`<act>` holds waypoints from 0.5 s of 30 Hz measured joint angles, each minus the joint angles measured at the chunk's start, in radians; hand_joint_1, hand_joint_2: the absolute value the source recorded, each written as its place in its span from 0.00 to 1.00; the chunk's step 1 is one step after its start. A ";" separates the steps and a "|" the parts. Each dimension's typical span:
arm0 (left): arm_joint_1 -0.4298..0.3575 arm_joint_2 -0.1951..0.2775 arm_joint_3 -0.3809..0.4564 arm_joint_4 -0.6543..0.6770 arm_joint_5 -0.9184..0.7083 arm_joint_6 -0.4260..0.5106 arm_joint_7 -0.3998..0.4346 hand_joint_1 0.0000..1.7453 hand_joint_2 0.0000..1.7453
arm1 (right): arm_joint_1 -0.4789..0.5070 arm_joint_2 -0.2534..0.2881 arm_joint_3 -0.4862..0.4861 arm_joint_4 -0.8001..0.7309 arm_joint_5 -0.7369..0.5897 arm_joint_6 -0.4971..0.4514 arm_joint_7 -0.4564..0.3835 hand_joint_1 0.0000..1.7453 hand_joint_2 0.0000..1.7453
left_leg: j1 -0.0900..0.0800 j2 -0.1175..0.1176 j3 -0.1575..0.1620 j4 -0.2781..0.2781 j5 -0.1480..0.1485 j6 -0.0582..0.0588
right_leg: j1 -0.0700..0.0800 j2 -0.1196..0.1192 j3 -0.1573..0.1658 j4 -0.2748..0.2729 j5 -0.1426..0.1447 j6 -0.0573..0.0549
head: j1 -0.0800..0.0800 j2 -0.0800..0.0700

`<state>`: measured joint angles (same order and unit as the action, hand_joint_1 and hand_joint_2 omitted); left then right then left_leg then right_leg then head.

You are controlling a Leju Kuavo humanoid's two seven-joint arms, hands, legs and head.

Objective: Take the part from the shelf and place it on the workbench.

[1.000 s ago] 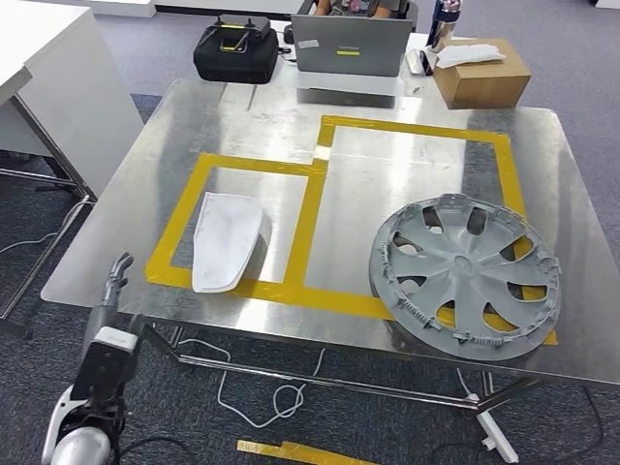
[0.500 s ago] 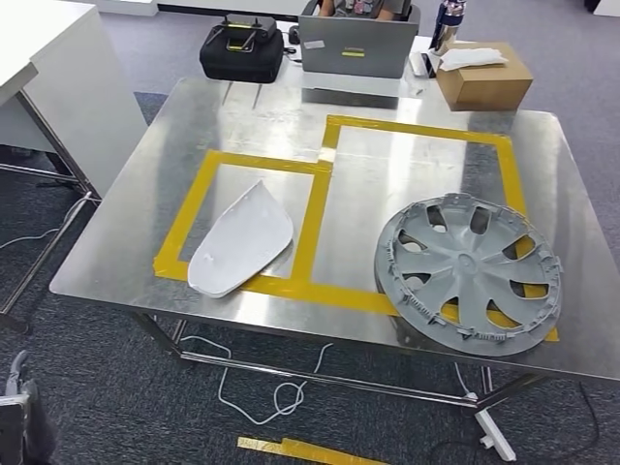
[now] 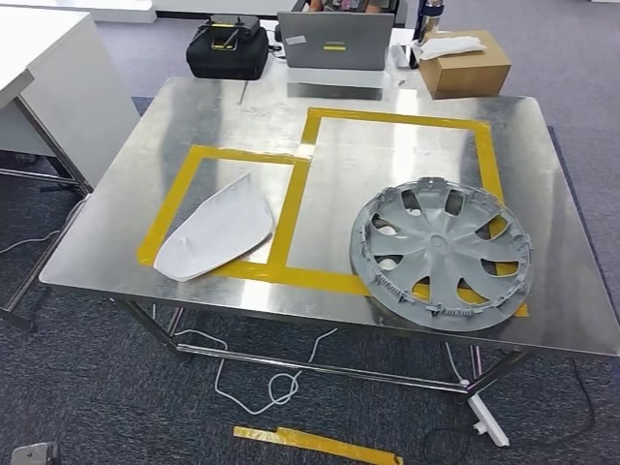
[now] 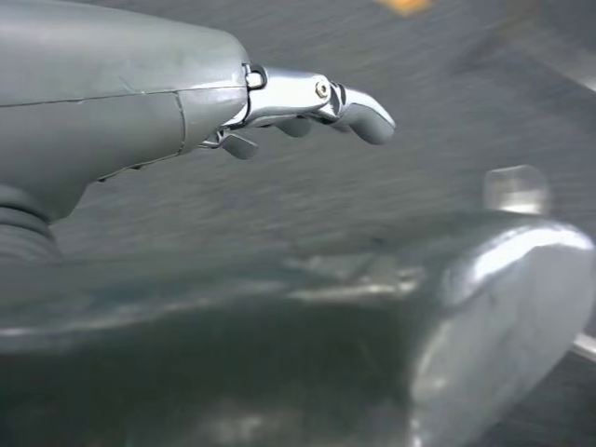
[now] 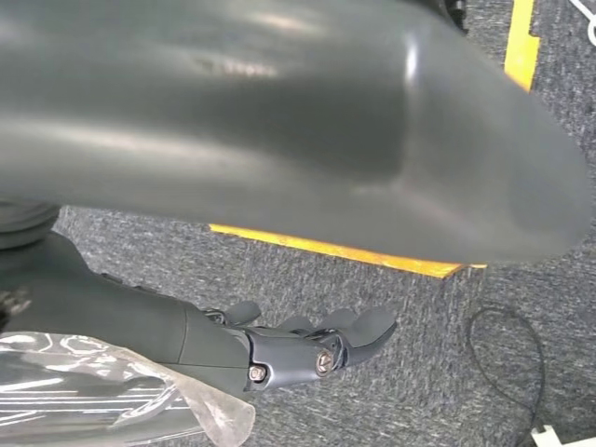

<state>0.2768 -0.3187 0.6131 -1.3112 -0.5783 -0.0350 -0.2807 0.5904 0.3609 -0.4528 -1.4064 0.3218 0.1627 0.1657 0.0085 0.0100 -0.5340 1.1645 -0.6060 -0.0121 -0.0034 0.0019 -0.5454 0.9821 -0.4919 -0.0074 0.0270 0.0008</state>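
Observation:
The white curved part lies flat on the steel workbench, in the left yellow-taped square, with its near end over the front tape line. A grey wheel cover rests in the right taped square, reaching past the tape at the front right. My left hand hangs low over blurred floor, fingers stretched out and holding nothing. My right hand also hangs above the grey carpet with its fingers straight and nothing in them.
At the table's far edge stand a black case, a laptop and a cardboard box. A white cabinet flanks the left side. Cables and a yellow tape strip lie on the floor under the front edge.
My left arm has dropped out of the head view. The white part has turned and settled flat across the front tape. The head camera has shifted a little.

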 joint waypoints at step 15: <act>-0.056 -0.034 0.213 0.244 -0.080 -0.029 0.009 0.00 0.00 | -0.014 0.000 -0.030 0.006 0.013 0.024 -0.008 0.00 0.00 | -0.013 0.016 0.012 -0.218 0.144 0.052 | 0.000 0.001 -0.029 0.227 -0.094 0.055 | 0.008 0.000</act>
<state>0.2209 -0.3525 0.8256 -1.0668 -0.6582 -0.0643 -0.2716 0.5766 0.3609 -0.4826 -1.4002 0.3346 0.1862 0.1580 -0.0044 0.0256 -0.5220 0.9461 -0.4618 0.0398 -0.0033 0.0030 -0.5747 1.2089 -0.5862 0.0471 0.0345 0.0008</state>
